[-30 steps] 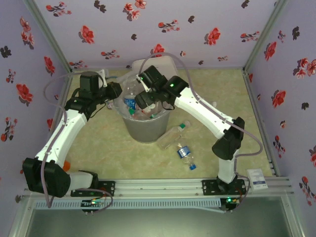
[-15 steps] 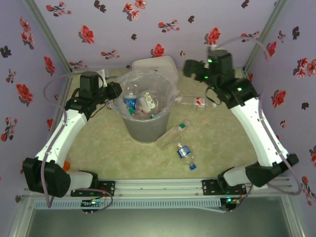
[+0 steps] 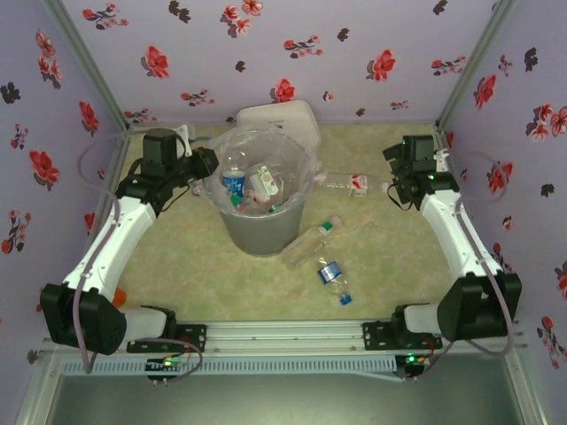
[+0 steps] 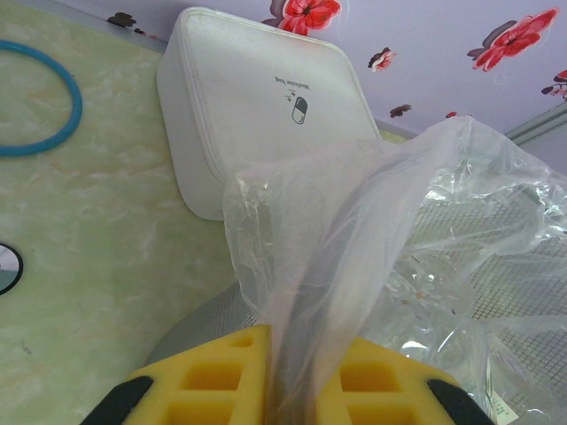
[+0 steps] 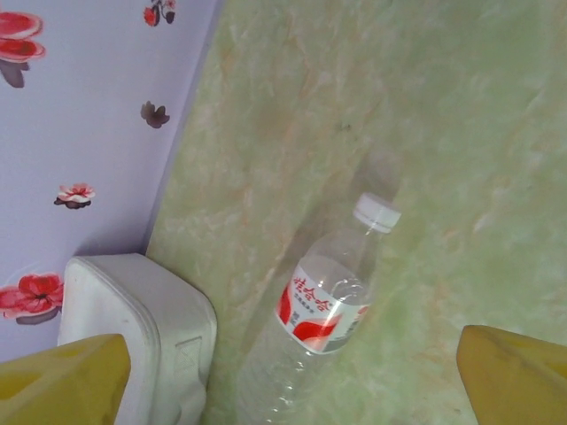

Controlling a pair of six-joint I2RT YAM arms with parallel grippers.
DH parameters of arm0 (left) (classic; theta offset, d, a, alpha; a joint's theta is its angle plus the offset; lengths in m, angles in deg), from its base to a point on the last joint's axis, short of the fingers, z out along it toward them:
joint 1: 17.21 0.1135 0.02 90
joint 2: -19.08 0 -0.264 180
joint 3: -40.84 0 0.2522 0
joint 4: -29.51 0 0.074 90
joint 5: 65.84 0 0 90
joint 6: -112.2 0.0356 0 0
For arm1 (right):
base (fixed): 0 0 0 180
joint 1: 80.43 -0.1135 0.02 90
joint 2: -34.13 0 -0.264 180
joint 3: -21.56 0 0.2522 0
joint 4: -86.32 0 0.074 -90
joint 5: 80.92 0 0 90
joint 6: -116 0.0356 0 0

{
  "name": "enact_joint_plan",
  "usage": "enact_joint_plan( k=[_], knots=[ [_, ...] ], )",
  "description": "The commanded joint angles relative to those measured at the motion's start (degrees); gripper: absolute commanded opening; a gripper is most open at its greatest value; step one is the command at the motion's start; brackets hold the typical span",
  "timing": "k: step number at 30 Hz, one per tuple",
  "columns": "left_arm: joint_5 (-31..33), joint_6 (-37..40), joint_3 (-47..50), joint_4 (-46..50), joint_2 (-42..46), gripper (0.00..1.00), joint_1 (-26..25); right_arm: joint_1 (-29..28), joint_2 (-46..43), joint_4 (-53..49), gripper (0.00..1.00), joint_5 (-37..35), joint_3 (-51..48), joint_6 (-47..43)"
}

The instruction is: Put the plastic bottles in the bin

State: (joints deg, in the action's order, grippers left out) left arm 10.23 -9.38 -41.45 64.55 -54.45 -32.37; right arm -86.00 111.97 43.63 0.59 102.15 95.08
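Observation:
The grey bin [image 3: 262,226] stands mid-table, lined with a crinkly clear bag [image 4: 416,212], and holds several bottles [image 3: 235,182]. My left gripper [image 3: 205,165] [image 4: 306,390] is shut on the bag and the bin's left rim. Three bottles lie on the table: a red-white labelled one with a white cap [image 3: 351,183] [image 5: 323,310], a green-capped one [image 3: 310,241] and a blue-labelled one [image 3: 332,278]. My right gripper [image 3: 394,181] [image 5: 292,376] hangs open just right of the red-white bottle, its yellow fingers [image 5: 62,376] spread wide on either side of it and apart from it.
A white rounded-square container [image 3: 279,119] [image 4: 266,106] [image 5: 133,336] stands behind the bin against the back wall. A blue ring [image 4: 40,102] lies left of it. Something orange [image 3: 118,297] peeks out by the left arm's base. Flowered walls close in three sides.
My right arm has swung from over the bin out to the back right and come down beside the red-white bottle. The left arm has stayed put on the bin's rim.

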Motion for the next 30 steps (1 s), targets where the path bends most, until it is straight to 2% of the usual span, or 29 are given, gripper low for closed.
enact_joint_plan(
  k=[1,6,11,19,26,30],
  knots=[
    [2.3,1.3,1.5,4.4,-1.1,0.14,-0.1,0.2,5.9,4.1,0.99,0.9,0.8,5.6],
    [1.7,0.7,1.1,4.8,-0.3,0.15,-0.1,-0.4,13.1,11.5,1.0,1.5,-0.6,11.7],
    [2.3,0.4,1.6,5.2,0.9,0.15,-0.1,-1.1,20.0,16.4,1.0,1.8,0.3,12.7],
    [2.7,0.1,1.6,5.9,0.9,0.15,-0.1,-1.8,25.9,18.5,0.99,5.2,0.0,15.4],
    [4.3,0.2,0.3,7.4,0.8,0.15,0.0,-1.6,32.4,23.1,0.93,9.6,0.5,17.4],
    [5.3,0.0,-0.1,7.9,0.9,0.15,0.0,-1.1,33.1,24.3,0.83,11.3,0.9,17.2]
  ],
)
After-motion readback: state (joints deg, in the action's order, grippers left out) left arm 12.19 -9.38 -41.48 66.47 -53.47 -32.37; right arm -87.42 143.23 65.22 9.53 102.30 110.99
